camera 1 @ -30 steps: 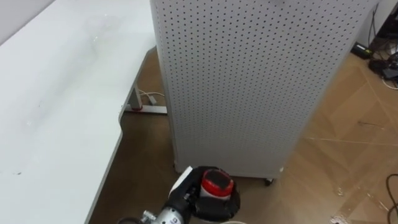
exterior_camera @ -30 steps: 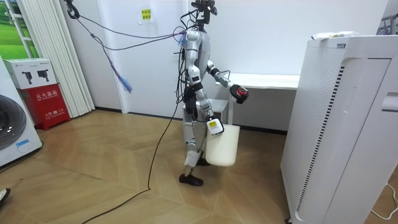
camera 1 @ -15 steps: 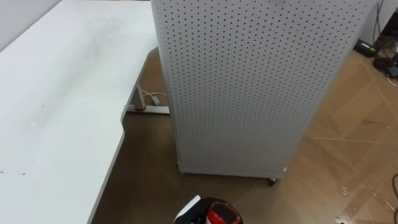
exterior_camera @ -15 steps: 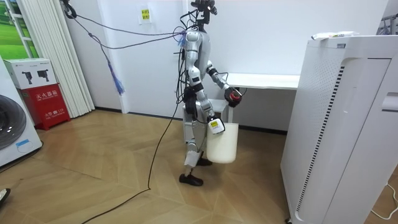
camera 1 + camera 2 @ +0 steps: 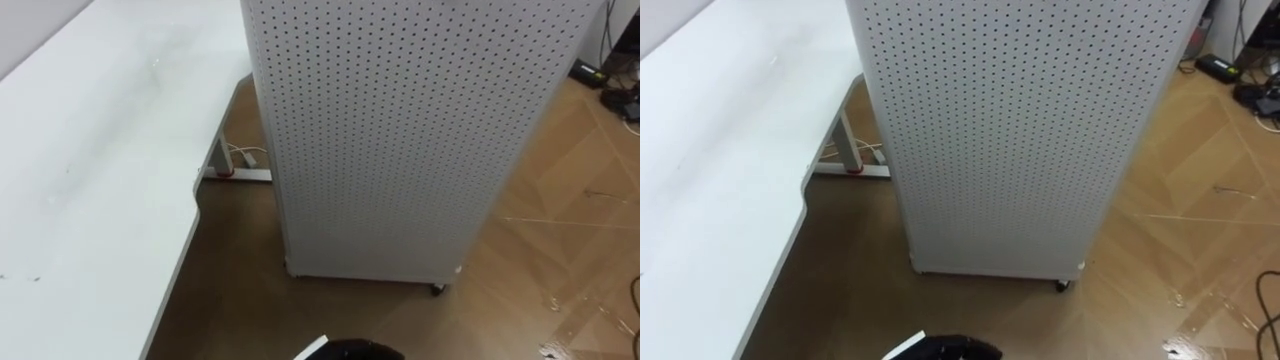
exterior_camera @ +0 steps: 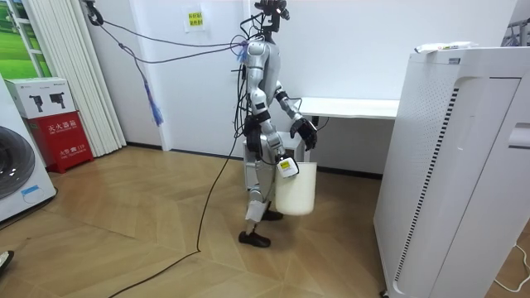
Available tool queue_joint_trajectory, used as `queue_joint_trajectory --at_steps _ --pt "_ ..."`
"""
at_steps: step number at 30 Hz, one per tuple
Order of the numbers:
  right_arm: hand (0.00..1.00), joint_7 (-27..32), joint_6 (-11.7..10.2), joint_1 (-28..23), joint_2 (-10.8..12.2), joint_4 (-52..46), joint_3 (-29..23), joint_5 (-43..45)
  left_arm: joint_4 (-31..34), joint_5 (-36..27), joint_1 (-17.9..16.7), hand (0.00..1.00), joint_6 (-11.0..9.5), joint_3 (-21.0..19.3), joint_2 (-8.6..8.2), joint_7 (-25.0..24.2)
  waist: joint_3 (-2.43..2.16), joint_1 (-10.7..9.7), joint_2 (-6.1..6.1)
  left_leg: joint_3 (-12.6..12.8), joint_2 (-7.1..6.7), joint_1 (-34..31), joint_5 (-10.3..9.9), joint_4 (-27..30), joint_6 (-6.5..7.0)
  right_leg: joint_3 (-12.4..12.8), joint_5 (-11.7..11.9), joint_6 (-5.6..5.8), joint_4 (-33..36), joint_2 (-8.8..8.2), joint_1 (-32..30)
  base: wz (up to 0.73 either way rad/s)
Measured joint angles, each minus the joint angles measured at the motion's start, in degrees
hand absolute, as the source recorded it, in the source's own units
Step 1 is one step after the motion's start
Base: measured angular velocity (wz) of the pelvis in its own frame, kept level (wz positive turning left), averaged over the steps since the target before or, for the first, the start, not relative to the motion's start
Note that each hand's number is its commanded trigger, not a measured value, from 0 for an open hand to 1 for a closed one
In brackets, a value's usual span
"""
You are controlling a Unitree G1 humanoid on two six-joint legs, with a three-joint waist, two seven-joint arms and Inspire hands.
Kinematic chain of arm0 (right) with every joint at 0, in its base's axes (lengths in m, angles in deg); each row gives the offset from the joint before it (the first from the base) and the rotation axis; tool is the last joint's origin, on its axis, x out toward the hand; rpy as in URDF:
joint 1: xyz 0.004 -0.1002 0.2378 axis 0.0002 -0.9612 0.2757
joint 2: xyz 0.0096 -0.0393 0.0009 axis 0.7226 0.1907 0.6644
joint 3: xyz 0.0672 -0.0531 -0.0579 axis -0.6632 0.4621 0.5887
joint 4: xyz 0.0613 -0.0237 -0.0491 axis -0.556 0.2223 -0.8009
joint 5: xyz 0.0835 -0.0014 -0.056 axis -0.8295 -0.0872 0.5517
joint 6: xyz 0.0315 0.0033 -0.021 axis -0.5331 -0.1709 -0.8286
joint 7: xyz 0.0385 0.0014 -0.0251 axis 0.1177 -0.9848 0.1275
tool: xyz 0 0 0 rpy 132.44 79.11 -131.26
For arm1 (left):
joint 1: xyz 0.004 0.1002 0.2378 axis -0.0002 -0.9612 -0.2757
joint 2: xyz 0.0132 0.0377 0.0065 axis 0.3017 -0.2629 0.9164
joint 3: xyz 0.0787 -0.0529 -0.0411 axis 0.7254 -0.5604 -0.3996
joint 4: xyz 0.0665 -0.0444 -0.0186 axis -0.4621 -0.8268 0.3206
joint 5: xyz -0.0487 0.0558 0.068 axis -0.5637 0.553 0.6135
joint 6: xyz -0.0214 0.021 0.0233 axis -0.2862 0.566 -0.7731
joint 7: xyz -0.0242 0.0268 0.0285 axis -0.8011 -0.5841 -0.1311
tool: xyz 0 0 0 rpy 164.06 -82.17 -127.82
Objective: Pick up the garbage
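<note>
Left eye view: the perforated cabinet (image 5: 400,140) stands on the wood floor straight ahead of the robot; the white desk (image 5: 90,170) runs along the cabinet's left side, with a narrow strip of floor between them; a white lead with a whitish plug (image 5: 235,165) lies by the desk foot near the cabinet's left corner; loose cables (image 5: 615,95) lie on the floor off to the cabinet's right; the dark left hand (image 5: 355,352) shows at the lower edge, in front of the cabinet's base, its fingers opening. Room view: the robot stands short of the cabinet, facing it, the desk behind it; the left hand is raised before the waist, and no garbage shows in it now; the right hand (image 6: 286,168) is closed on the rim of the white bin (image 6: 298,192), which hangs beside the thigh, clear of the floor, just below the left hand. Right eye view: the same cabinet, desk and hand. The step looks like dropping into the bin; the left hand is over the bin's mouth and has let go; I would keep the bin level and draw the hand away; the cabinet ahead and the desk edge leave little room to swing an arm.
</note>
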Motion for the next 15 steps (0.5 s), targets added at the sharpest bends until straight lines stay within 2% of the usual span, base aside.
queue_joint_trajectory --at_steps 4,7,15 --pt "1.0 0.34 0.07 -0.02 0.38 0.46 0.32 0.3 -0.08 0.01 -0.12 0.0 -0.01 0.45 -0.38 -0.59 0.26 0.08 0.24 0.01 -0.12 -0.7 0.05 0.07 0.05 -0.04 0.0 0.0 0.06 -0.11 -0.76 0.0" --pt "1.0 0.76 0.0 0.15 -0.02 0.46 -1.5 0.55 -0.26 0.02 -0.07 0.0 -0.01 0.43 -0.39 -0.87 0.33 -0.03 0.19 0.15 -0.08 -1.38 0.05 0.15 0.05 0.01 0.0 0.0 0.17 -0.11 -1.61 -0.02" --pt "1.0 0.69 -0.01 0.39 0.17 0.43 -1.57 0.84 -1.07 0.08 -0.12 0.0 0.01 0.45 -0.89 -1.09 0.53 0.37 0.02 1.34 0.06 -2.28 0.07 -0.32 0.02 0.03 0.01 0.0 0.19 -0.31 -3.26 -0.05"
